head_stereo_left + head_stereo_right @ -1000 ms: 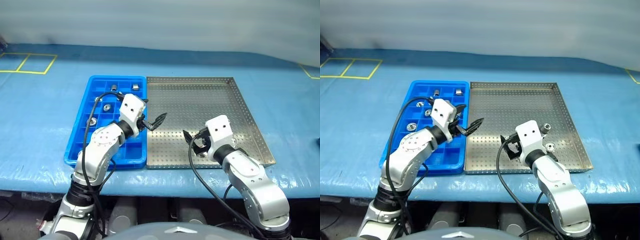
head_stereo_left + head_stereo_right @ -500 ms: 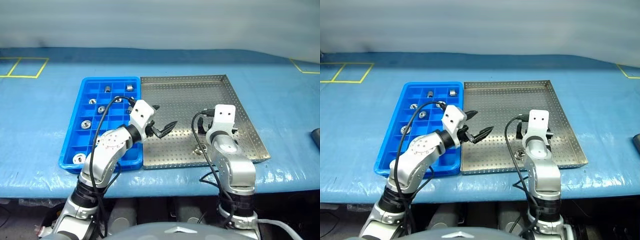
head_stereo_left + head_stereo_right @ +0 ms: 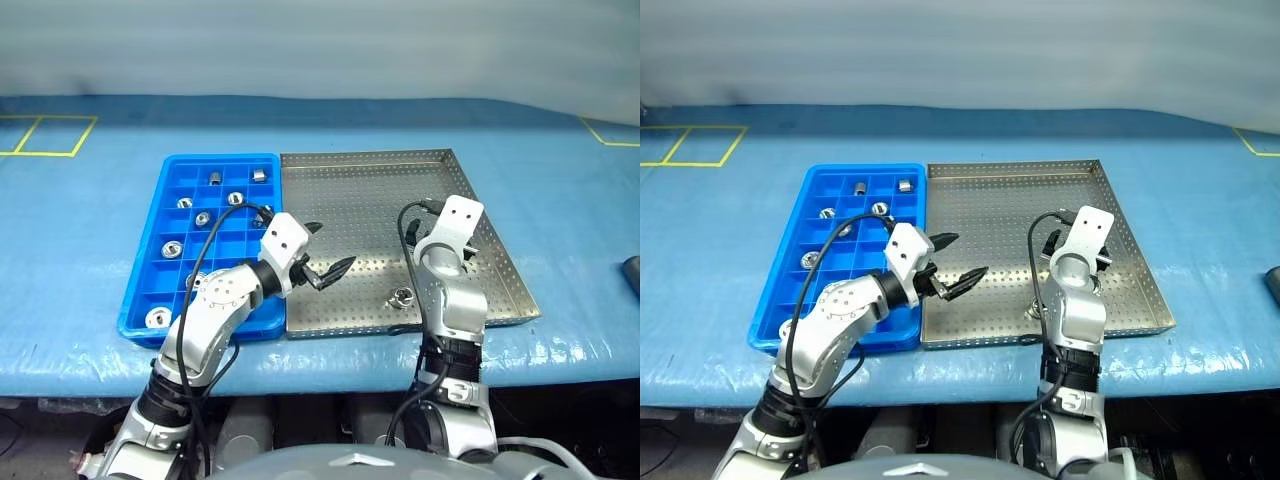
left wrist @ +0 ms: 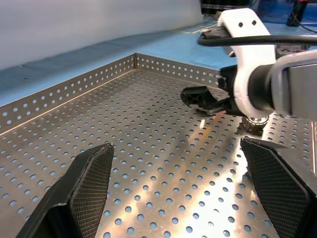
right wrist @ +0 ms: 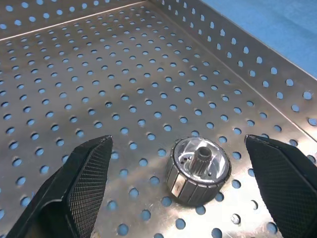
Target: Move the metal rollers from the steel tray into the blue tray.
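The steel tray (image 3: 370, 185) lies right of the blue tray (image 3: 145, 265) on the blue-covered table. Several metal rollers (image 3: 202, 218) sit in the blue tray's compartments. One roller (image 3: 403, 296) lies near the steel tray's front rim. Another roller (image 5: 198, 171) lies close to the tray's right wall, between the fingers of my open right gripper (image 5: 178, 146), which hovers low over it without touching. My left gripper (image 3: 325, 250) is open and empty above the steel tray's left part, just past the blue tray's edge.
Yellow tape lines (image 3: 45, 135) mark the table's far left and far right corners. A dark object (image 3: 632, 272) lies at the right border. The table's front edge (image 3: 330, 360) runs just below both trays.
My right arm has swung forward and to the right over the steel tray and rolled, uncovering the roller near the front rim. The left gripper has drawn back slightly. The head camera has shifted.
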